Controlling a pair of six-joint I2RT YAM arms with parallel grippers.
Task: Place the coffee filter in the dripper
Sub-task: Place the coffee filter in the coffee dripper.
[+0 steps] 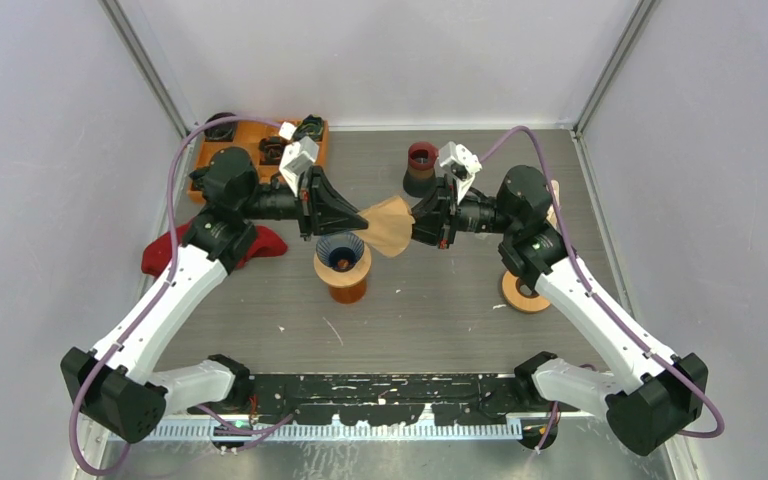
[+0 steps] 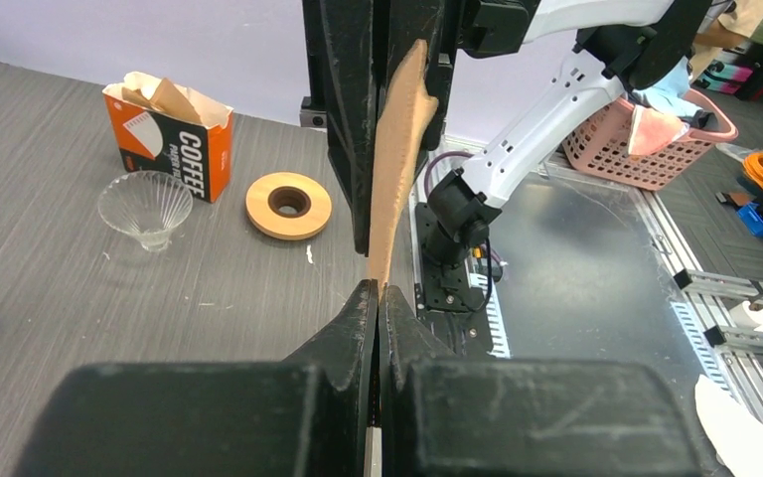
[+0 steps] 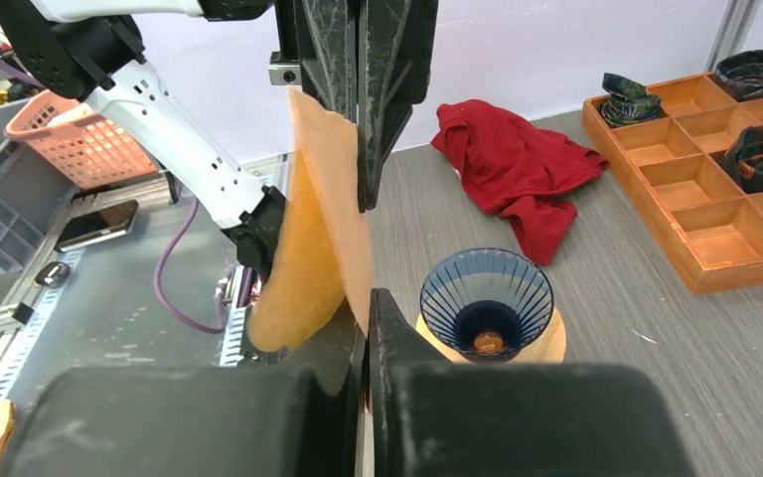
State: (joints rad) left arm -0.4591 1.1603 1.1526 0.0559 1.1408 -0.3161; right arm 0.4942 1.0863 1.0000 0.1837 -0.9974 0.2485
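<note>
The left hand (image 1: 362, 215) and right hand (image 1: 416, 218) are both closed on the coffee filter (image 1: 390, 226), stretched between them. The dripper (image 1: 342, 252) stands below, nearer the left hand.

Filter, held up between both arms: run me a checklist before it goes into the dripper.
1. Left gripper shut on the filter: ok.
2. Right gripper shut on the filter's opposite edge: ok.
3. Filter spread into a cone: not ok, it is pinched nearly flat.
4. Dripper upright on its stand, no filter inside: ok.
5. Filter centred over the dripper: not ok, the top view shows it off toward the right arm's side.
6. Gap between the filter's lower edge and the dripper's rim: cannot tell.
</note>
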